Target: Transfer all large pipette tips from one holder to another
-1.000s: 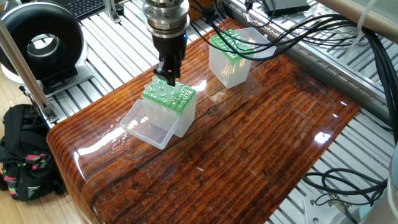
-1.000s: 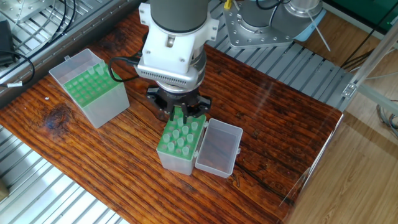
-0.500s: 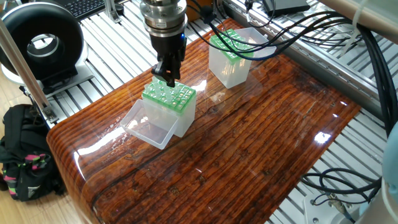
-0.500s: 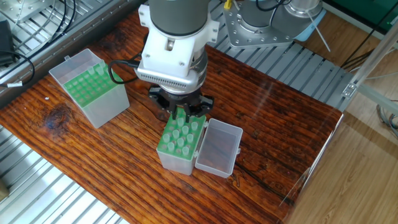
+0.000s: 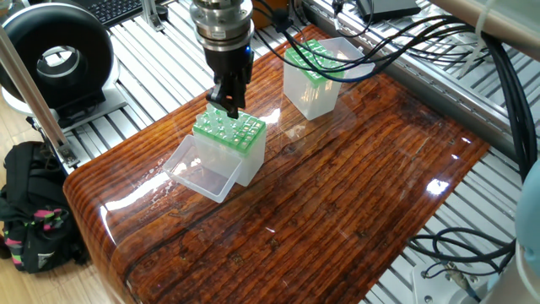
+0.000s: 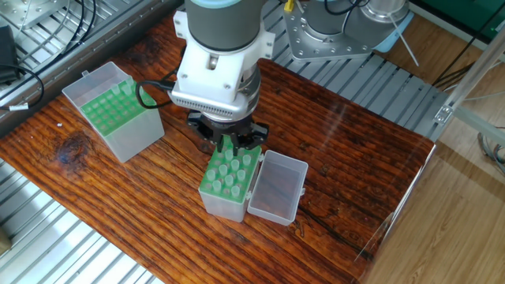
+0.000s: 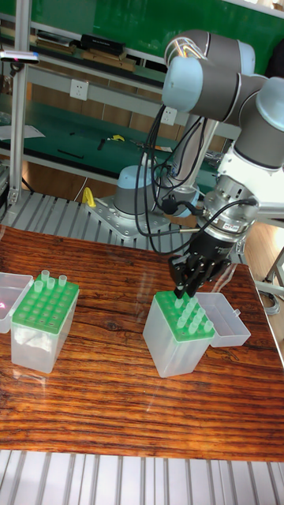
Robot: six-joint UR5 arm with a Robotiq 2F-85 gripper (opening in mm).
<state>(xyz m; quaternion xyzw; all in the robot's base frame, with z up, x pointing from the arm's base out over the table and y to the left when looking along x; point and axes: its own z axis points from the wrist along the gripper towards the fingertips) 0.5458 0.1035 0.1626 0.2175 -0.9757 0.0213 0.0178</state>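
Barely any shift vs 0.5 s ago: gripper (image 7: 183,293) stays low over near box (image 7: 178,342), its fingers on both sides of a corner tip, grip unclear. Tall fixed view alone shows four large pipette tips (image 7: 54,279) in far box (image 7: 43,323).

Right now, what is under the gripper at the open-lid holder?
The gripper sits over the far end of the green rack, where large pipette tips stand upright. Its fingers hide the rack holes beneath, so whether one tip is clamped cannot be told.
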